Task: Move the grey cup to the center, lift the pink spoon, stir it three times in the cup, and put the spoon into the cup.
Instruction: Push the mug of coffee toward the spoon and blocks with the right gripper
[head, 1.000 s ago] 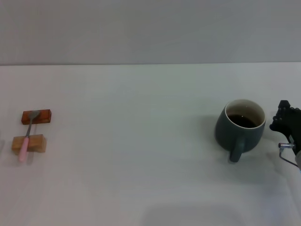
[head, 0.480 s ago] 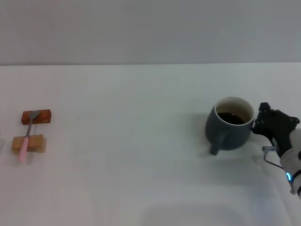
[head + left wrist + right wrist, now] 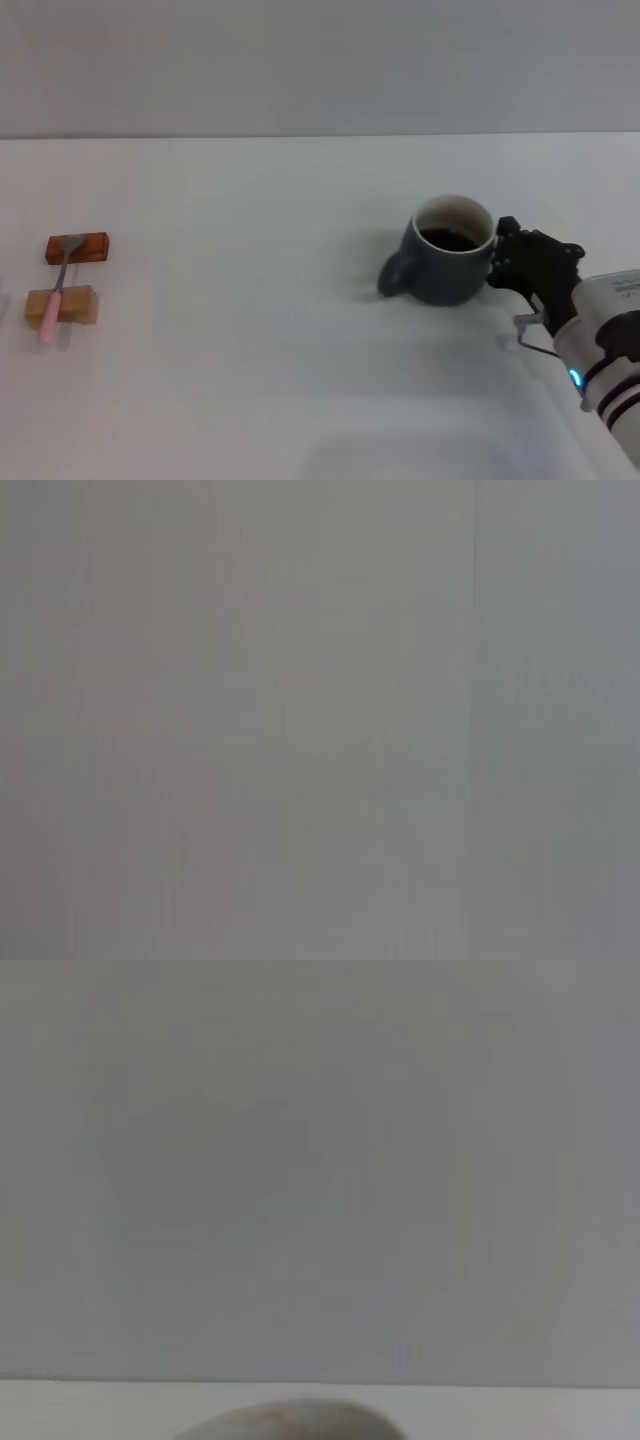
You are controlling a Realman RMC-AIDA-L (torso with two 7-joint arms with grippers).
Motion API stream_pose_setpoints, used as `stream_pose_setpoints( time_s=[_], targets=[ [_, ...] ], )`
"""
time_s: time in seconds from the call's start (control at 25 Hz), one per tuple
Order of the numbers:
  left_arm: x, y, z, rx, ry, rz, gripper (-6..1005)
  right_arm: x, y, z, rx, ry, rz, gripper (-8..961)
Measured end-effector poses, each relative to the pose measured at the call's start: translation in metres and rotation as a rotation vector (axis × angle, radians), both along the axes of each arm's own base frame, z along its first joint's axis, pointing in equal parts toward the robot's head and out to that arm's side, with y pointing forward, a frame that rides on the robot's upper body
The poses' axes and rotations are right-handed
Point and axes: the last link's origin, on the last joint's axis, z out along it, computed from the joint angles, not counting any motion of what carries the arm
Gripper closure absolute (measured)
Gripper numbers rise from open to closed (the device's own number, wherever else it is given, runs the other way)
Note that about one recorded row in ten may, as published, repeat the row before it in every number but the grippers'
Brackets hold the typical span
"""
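The grey cup (image 3: 447,268) stands on the white table (image 3: 250,380), right of the middle, with dark liquid inside and its handle pointing left. My right gripper (image 3: 512,262) is at the cup's right side, its black fingertips touching the wall. The cup's pale rim (image 3: 290,1420) shows at the edge of the right wrist view. The pink spoon (image 3: 53,300) lies at the far left across two wooden blocks, its metal bowl on the far one. My left gripper is out of view.
A red-brown block (image 3: 90,248) and a light wooden block (image 3: 78,306) hold the spoon at the table's left edge. The table's far edge meets a grey wall (image 3: 320,70). The left wrist view shows only plain grey.
The cup has slid left toward the middle and turned, its handle swinging from the front to the left. My right gripper has moved left with it, staying against its right side.
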Motion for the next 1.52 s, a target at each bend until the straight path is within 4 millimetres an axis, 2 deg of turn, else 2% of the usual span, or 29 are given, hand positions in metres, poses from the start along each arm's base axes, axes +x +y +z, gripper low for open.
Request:
stream_pose_setpoints(
  time_s=[0.6, 0.8, 0.96, 1.16, 1.52],
  targets=[
    [0.0, -0.001, -0.001, 0.001, -0.003, 0.0, 185, -0.023, -0.008, -0.023, -0.112, 0.004, 0.077, 954],
    [-0.001, -0.003, 0.0, 0.001, -0.004, 0.005, 185, -0.015, -0.005, -0.015, -0.076, 0.0, 0.051, 954],
    [-0.001, -0.004, 0.0, 0.002, -0.004, 0.006, 185, -0.001, 0.006, -0.001, -0.021, -0.027, 0.008, 954],
    [-0.002, -0.005, 0.0, 0.002, -0.004, 0.008, 185, -0.001, 0.015, 0.004, -0.005, -0.033, 0.001, 954],
    [-0.001, -0.005, 0.001, 0.007, -0.002, -0.001, 184, -0.008, 0.029, 0.001, -0.043, -0.04, -0.02, 954]
  ],
)
